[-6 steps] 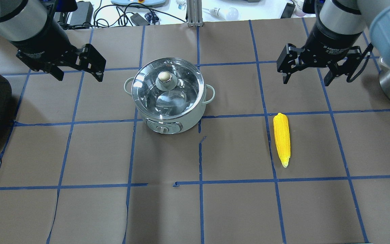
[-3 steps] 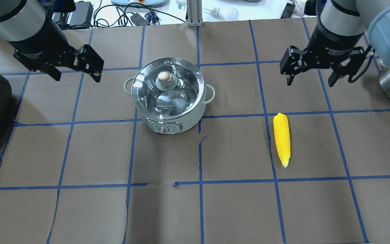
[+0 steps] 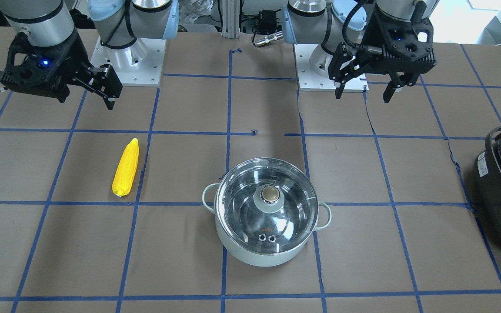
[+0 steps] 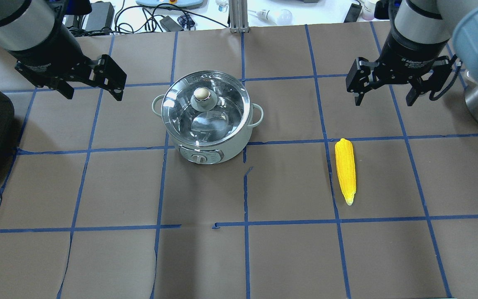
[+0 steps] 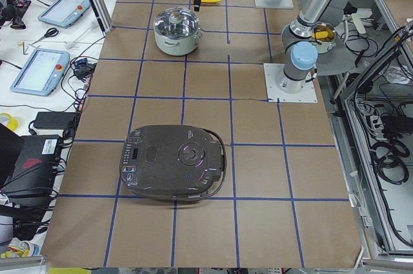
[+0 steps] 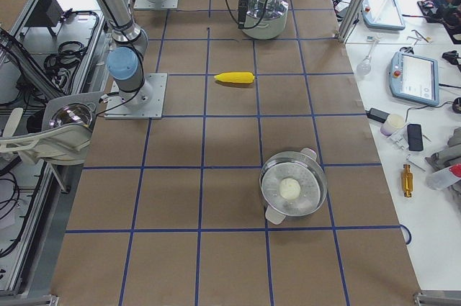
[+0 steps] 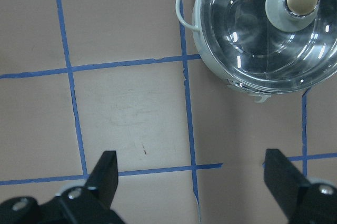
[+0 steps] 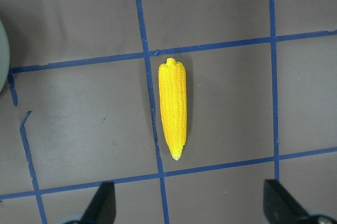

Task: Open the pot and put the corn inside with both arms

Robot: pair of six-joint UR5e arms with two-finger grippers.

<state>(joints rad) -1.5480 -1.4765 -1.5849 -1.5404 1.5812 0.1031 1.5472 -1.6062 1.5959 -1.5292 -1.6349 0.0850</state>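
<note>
Toward the counter's side edges, our left gripper (image 4: 93,95) and right gripper (image 4: 384,101) hang wide open, empty; we judge the pot (image 4: 235,149) needs its lid (image 4: 222,106) lifted next.

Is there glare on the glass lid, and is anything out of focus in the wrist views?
Overhead exterior: a broad pale reflection on the lid. Front-facing: only small glints. Left wrist: short bright streaks on the glass, jaws at the bottom edge soft. Right wrist: corn sharp, jaws blurred.
</note>
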